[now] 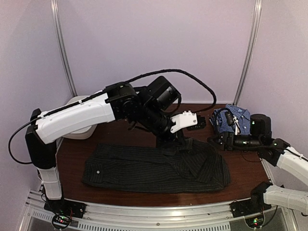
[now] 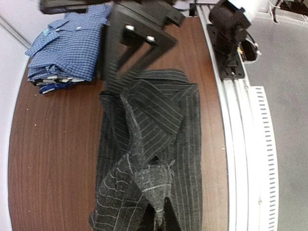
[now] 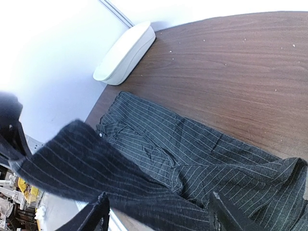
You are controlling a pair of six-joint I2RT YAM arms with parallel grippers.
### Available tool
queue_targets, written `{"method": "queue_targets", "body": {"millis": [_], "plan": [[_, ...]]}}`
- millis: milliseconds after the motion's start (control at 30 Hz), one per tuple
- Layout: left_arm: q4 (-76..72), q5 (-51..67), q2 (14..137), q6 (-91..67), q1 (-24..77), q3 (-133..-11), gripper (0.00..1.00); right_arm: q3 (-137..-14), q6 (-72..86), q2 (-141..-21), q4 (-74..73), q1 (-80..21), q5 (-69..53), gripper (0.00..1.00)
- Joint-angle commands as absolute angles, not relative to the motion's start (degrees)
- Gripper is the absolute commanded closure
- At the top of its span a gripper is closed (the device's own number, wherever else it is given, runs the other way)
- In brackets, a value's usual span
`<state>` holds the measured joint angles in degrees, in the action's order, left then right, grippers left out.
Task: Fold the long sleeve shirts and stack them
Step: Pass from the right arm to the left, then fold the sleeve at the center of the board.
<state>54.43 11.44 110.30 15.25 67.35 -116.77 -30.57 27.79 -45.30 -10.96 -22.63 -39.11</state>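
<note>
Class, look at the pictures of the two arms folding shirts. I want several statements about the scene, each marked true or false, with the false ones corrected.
1. The left gripper pinches the black shirt. True.
2. The blue shirt lies spread flat in the middle of the table. False: it sits folded at the far right of the table.
3. The right gripper is open. True.
4. The black shirt is stacked on the blue shirt. False: it lies on the table, beside the blue one.
5. The tub stands at the right edge. False: it is at the far left corner.
</note>
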Motion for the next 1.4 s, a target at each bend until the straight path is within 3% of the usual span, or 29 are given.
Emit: {"method": "queue_targets", "body": {"millis": [0,467,1033,1367], "plan": [[62.1,8.2,108.7,15.7,70.8,-120.7,1.0,-36.1,24.8,-43.0,-18.3,-22.7,-37.3,0.28],[65.3,6.7,100.3,15.8,81.0,-123.4,1.0,-37.6,24.8,-50.5,-18.5,-22.5,-30.2,0.27],[67.7,11.6,107.4,17.8,84.1,-123.7,0.99,-34.6,24.8,-53.6,-15.8,-22.4,-29.2,0.27],[63.9,22.3,109.7,19.8,69.3,-120.6,0.99,-34.3,24.6,-55.0,-14.5,-22.3,-29.6,0.27]]}}
